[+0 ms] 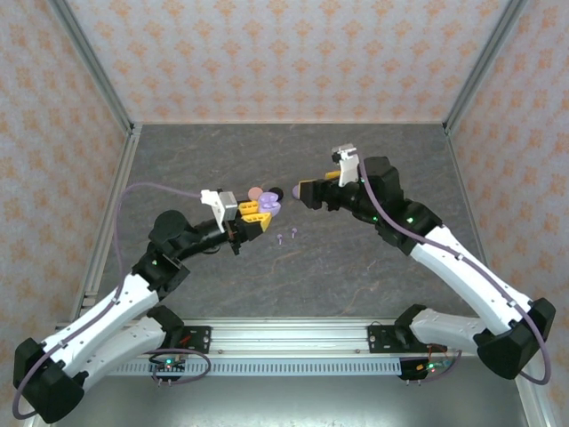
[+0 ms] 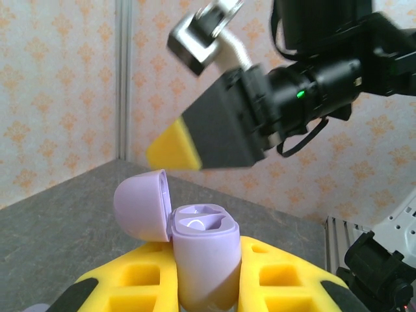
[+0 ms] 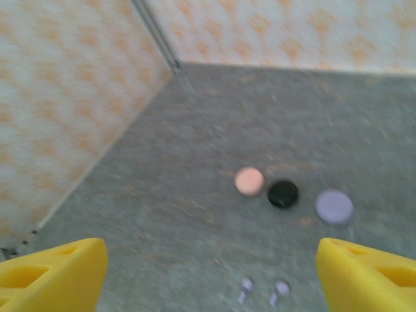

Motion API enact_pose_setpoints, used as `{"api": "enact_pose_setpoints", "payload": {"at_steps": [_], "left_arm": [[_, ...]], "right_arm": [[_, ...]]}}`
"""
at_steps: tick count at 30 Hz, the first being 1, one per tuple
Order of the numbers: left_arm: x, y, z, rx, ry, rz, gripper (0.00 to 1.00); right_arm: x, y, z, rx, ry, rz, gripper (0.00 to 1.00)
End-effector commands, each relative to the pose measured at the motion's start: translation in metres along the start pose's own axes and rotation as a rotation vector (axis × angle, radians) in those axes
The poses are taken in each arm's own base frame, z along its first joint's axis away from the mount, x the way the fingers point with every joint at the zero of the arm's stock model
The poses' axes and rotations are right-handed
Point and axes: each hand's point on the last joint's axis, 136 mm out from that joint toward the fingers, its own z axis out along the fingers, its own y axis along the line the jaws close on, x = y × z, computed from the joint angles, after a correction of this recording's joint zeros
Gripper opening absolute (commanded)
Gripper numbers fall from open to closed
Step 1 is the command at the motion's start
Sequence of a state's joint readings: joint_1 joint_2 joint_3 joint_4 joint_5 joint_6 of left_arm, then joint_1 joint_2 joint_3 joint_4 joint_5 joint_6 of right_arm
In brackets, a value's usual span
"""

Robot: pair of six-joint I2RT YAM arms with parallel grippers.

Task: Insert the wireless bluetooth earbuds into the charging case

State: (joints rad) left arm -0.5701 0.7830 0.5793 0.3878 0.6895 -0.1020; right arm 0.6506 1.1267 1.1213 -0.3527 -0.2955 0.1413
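My left gripper [image 1: 256, 214] is shut on the purple charging case [image 2: 205, 250]. The case stands upright between the yellow fingers [image 2: 286, 273], with its lid [image 2: 142, 205] swung open to the left and two wells showing in its top. In the top view the case [image 1: 271, 207] is held above the table's middle. Two tiny purple earbuds [image 3: 246, 288] [image 3: 279, 292] lie side by side on the table, in front of the case in the top view [image 1: 287, 236]. My right gripper [image 3: 211, 279] hovers above them, open wide with nothing between its fingers. It hangs just right of the case [image 1: 305, 191].
A pink disc [image 3: 249, 181], a black disc [image 3: 283, 194] and a purple disc [image 3: 335, 207] lie in a row beyond the earbuds. Patterned walls with metal posts close in the grey table [image 1: 373, 258] on three sides. The right gripper's dark finger [image 2: 214, 130] looms just above the open case.
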Motion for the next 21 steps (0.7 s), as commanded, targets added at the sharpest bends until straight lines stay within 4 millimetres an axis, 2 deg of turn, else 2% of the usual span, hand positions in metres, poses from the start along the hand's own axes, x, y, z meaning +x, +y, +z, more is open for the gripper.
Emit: {"api": "enact_pose_setpoints", "payload": {"at_steps": [1,8,15,21], "left_arm": [[-0.001,-0.004,-0.005,-0.005,-0.003,0.038,0.0],[-0.007,-0.012,-0.011,0.019,-0.02,0.05,0.0],[-0.006,-0.012,-0.011,0.019,-0.023,0.047,0.0],[-0.005,-0.01,-0.011,0.01,-0.017,0.047,0.0]], "right_arm": [[0.05,-0.038,0.016,0.185,0.214,0.093,0.8],[0.103,-0.05,0.065,0.263,0.439,0.138,0.67],[0.146,-0.063,0.109,0.38,0.592,0.107,0.62],[0.171,-0.073,0.14,0.434,0.669,0.097,0.6]]}}
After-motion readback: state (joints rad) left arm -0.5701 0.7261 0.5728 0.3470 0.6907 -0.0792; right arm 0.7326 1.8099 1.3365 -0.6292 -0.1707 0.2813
